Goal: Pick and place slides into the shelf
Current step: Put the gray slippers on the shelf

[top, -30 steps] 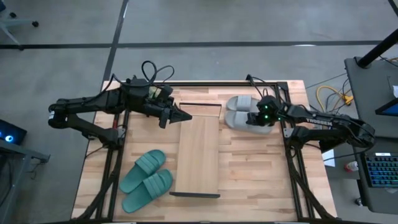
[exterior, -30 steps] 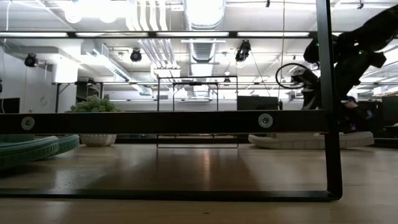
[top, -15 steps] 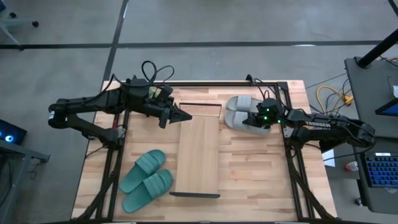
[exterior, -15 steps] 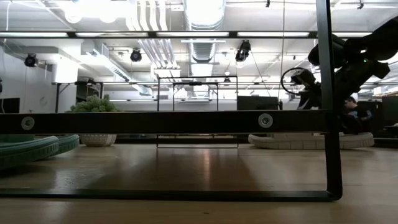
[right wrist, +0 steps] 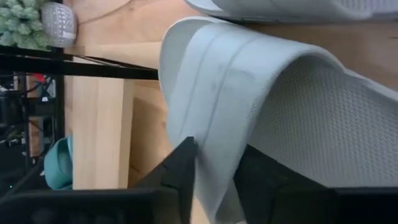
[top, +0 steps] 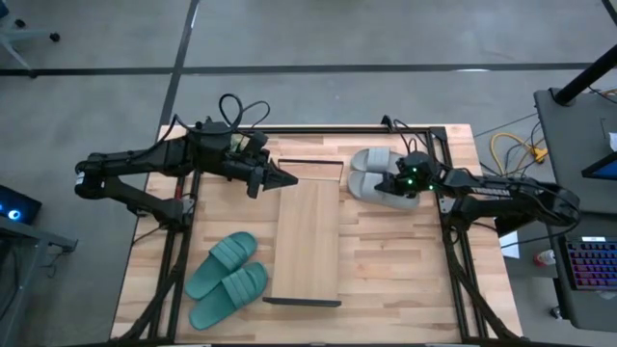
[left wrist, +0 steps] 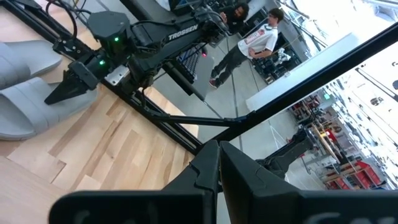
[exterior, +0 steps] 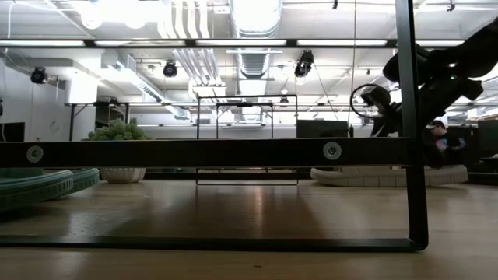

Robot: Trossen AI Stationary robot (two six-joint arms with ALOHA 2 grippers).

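Note:
The light grey pair of slides (top: pixel 369 172) lies sole-down at the far right of the table. It also shows in the low view as grey slides (exterior: pixel 389 176). My right gripper (top: pixel 390 186) is down at the nearer grey slide (right wrist: pixel 298 106), shut on its strap. My left gripper (top: pixel 286 179) is shut and hangs over the far end of the shelf (top: pixel 308 241). The shelf is a light plank with black end frames. The teal pair of slides (top: pixel 228 280) lies on the table left of the shelf. My right gripper holds the nearer grey slide by the edge of its wide strap (right wrist: pixel 208 124). The strap is pinched between the two fingers: one finger (right wrist: pixel 183 168) is outside it, the other (right wrist: pixel 261 177) under it, over the footbed. The fingers come slanting down from the table's right. The slide rests on the table.
The shelf's near black end frame (exterior: pixel 214 152) crosses the low view. The other grey slide (right wrist: pixel 280 6) lies right beside the held one. A black frame rail (top: pixel 445 207) runs along the table's right side. Bare wood lies right of the shelf. People stand in the room beyond.
My right gripper has moved a little toward the table's left, then kept nearly still. The nearer grey slide has shifted slightly left; the other slides and the shelf have not moved.

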